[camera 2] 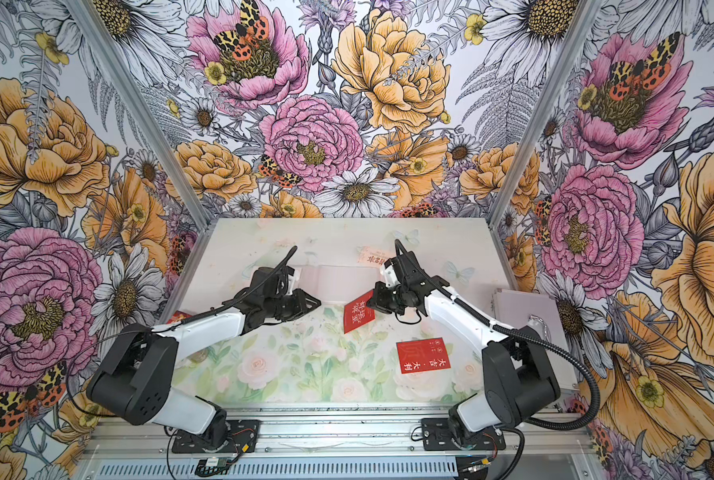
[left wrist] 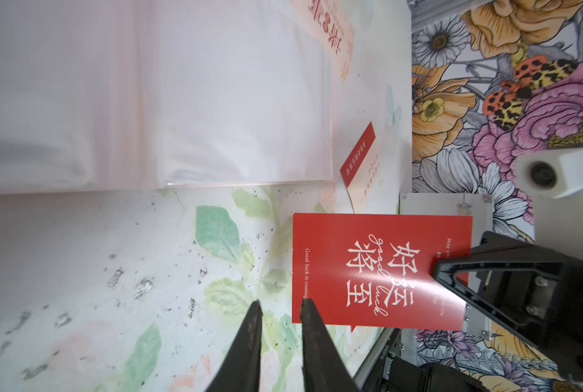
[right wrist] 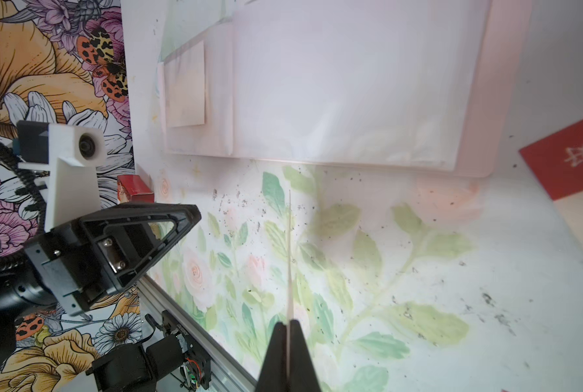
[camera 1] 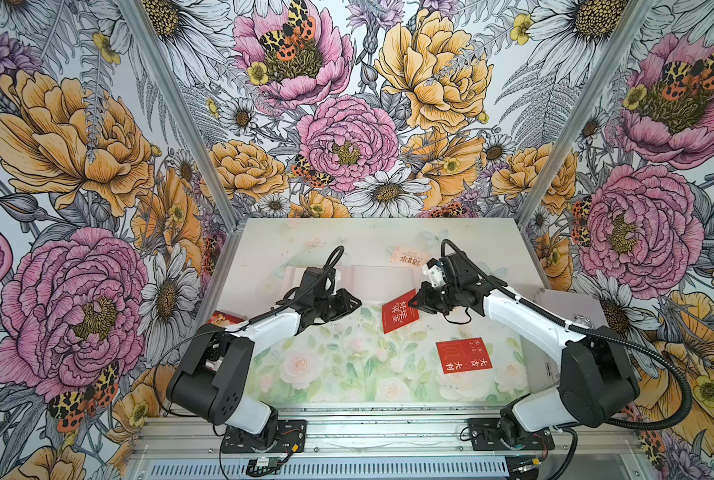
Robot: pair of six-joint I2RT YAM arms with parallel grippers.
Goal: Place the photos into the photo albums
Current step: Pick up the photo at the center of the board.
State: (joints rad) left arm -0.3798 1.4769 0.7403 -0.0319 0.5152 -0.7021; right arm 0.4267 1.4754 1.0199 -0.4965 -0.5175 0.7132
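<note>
The photo album lies open at the back middle of the table, pale pink with clear sleeves. My right gripper is shut on the edge of a red photo, held above the table just in front of the album; its wrist view shows the card edge-on. My left gripper hovers opposite, fingers slightly apart, with nothing between them. A second red photo lies flat at front right. A cream photo lies behind the album.
A red box sits at the table's left edge behind the left arm. A silver metal case lies at the right edge. Another red card lies beside the album near the right arm.
</note>
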